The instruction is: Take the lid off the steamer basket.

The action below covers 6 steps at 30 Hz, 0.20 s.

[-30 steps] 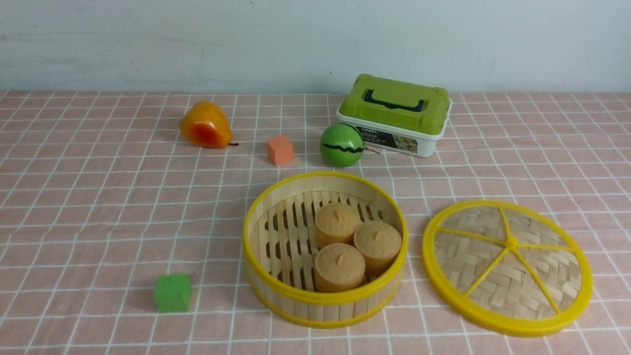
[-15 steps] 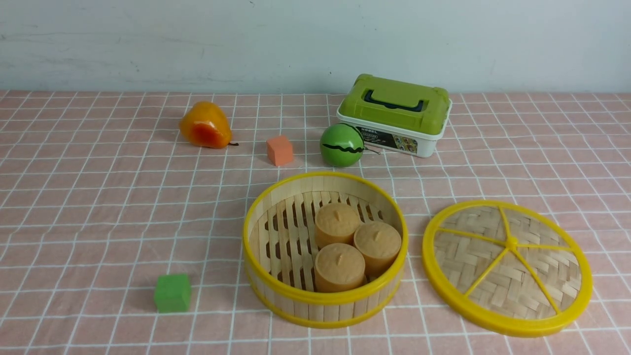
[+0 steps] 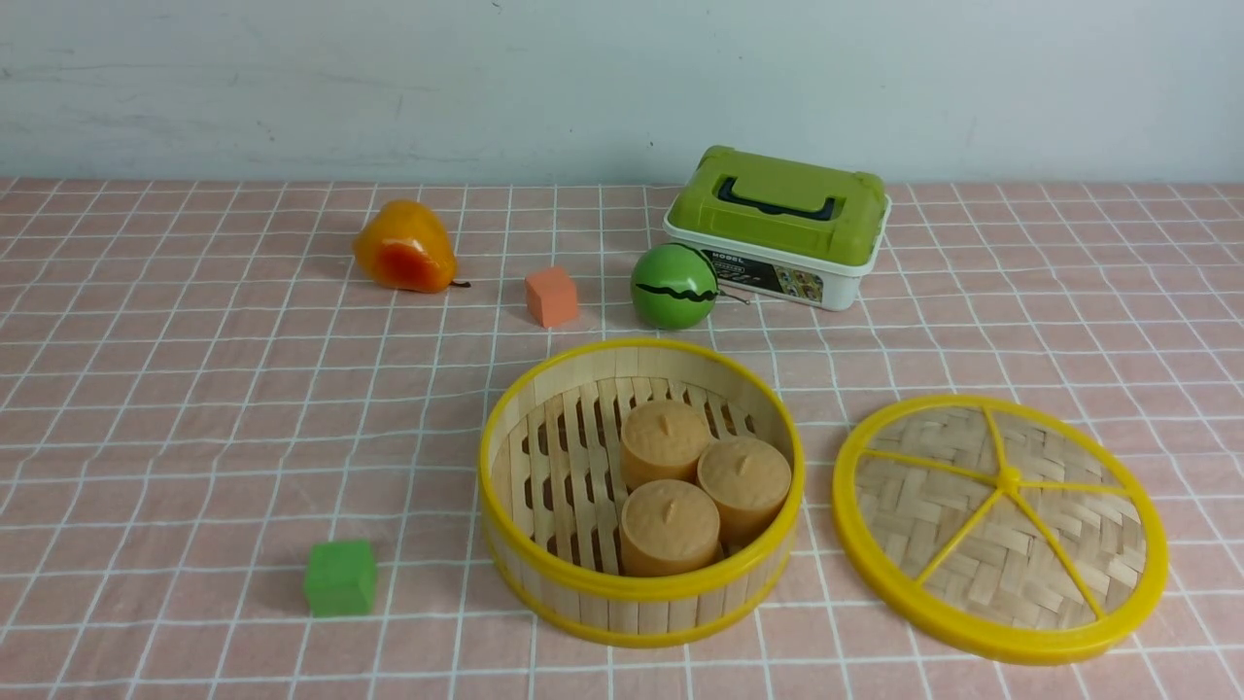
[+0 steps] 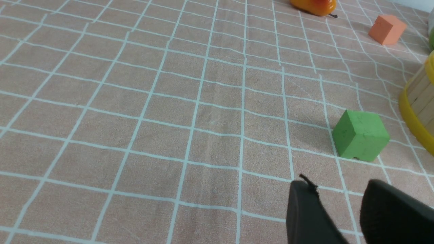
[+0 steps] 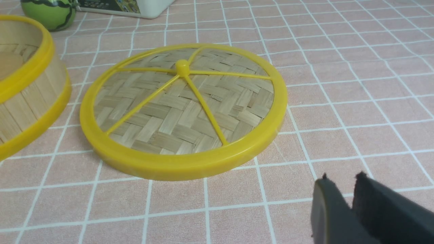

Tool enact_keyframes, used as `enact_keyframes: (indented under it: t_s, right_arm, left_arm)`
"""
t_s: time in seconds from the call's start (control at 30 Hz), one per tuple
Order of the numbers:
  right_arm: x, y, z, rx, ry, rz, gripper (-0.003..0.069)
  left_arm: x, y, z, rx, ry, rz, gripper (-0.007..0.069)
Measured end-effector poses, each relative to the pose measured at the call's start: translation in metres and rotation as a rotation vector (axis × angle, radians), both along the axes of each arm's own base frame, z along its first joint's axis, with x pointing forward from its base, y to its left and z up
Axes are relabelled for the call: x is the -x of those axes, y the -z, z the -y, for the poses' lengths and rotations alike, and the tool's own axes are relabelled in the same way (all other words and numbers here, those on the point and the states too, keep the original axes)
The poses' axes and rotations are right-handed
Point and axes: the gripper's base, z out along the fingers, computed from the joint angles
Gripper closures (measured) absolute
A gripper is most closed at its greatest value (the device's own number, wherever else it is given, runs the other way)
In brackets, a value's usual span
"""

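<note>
The steamer basket stands uncovered at the front middle of the table, with three tan cylinders inside. The lid lies flat on the cloth just right of it, apart from the basket. Neither arm shows in the front view. In the right wrist view my right gripper hovers over bare cloth a little short of the lid, its tips a narrow gap apart with nothing between them; the basket shows left of the lid. My left gripper is open and empty near a green cube, with the basket wall at the edge of the view.
A green cube sits front left of the basket. Behind the basket are an orange cube, a watermelon ball and a white box with a green lid. A pear lies at the back left.
</note>
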Motion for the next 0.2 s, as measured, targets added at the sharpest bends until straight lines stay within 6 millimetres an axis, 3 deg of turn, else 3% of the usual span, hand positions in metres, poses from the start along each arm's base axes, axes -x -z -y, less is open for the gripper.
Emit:
enact_keyframes:
  t_s: [0.2]
  right_arm:
    - [0.0000,0.0000,0.0000,0.000,0.000,0.000,0.0561]
  left_arm:
    - [0.0000,0.0000,0.0000,0.000,0.000,0.000,0.0386]
